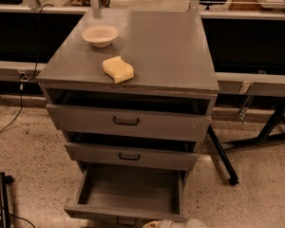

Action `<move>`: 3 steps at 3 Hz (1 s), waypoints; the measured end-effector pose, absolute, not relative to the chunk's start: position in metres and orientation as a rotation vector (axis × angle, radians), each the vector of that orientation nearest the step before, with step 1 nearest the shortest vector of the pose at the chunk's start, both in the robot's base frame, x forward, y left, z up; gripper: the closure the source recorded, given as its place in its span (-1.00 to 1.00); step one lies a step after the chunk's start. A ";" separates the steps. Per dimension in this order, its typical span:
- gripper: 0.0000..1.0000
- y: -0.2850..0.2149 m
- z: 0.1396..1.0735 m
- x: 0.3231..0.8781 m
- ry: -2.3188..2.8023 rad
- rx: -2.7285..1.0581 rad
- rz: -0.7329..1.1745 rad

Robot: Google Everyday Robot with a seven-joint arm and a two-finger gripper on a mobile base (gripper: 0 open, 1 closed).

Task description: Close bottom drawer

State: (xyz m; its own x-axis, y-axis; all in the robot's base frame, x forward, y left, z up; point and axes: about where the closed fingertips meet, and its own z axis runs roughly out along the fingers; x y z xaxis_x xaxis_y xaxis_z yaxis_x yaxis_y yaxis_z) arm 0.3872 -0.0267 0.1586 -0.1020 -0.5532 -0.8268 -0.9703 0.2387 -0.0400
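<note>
The grey metal cabinet (147,42) has three drawers, all partly open. The bottom drawer (130,191) is pulled out furthest, and its inside is empty. Its front panel (99,212) with a small dark handle (126,221) lies at the lower edge of the view. My gripper (173,223) shows only as a pale rounded part at the bottom edge, just in front of the drawer's front panel, right of the handle. The middle drawer (130,156) and the top drawer (128,121) stick out a little.
A white bowl (100,34) and a yellow sponge (118,69) lie on the cabinet top. A black stand leg (223,156) runs across the floor to the right. A black pole (4,198) stands at the lower left. Dark benches line the back.
</note>
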 end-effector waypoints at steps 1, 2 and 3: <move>1.00 -0.028 0.159 0.404 1.759 -1.391 0.680; 1.00 -0.029 0.157 0.418 1.733 -1.366 0.675; 1.00 -0.029 0.157 0.418 1.733 -1.366 0.675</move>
State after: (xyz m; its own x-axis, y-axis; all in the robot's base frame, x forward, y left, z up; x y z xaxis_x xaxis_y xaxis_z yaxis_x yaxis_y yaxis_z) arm 0.4180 -0.0291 0.1569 -0.0856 -0.5269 -0.8456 -0.9600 0.2708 -0.0715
